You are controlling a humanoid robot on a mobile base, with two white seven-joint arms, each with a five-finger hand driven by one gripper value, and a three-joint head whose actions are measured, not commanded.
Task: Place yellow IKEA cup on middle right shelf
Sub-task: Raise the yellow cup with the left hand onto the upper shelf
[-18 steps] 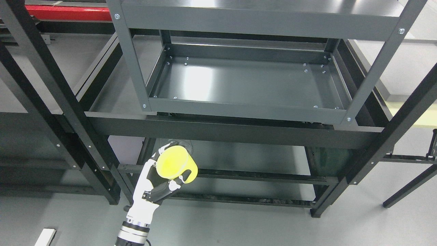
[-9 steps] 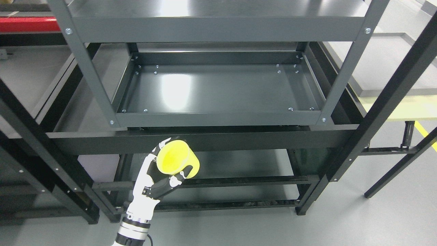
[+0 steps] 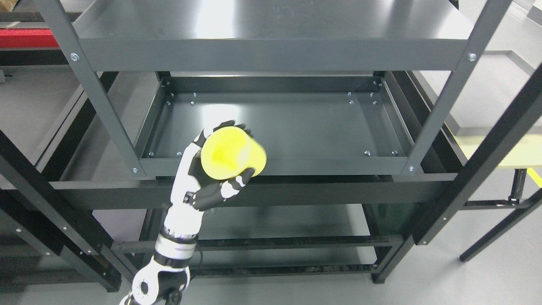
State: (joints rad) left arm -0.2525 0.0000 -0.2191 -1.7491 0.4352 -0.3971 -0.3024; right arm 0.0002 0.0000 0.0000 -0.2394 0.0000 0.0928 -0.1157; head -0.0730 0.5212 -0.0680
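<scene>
head view: a bright yellow cup (image 3: 233,152), plain and slightly blurred, lies tilted with its open mouth toward the camera, held in front of the front rail of the grey middle shelf (image 3: 296,123), at that shelf's left part. the left hand (image 3: 211,173), white with black joints, is clamped on the cup, fingers (image 3: 224,126) curled over its top and thumb (image 3: 237,184) under it. a top shelf (image 3: 271,25) lies above, and a black frame beam (image 3: 338,190) crosses just below.

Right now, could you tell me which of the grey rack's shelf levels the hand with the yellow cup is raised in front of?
The middle grey metal shelf tray: the left hand holds the yellow plastic cup at its front rim, below the top shelf.
</scene>
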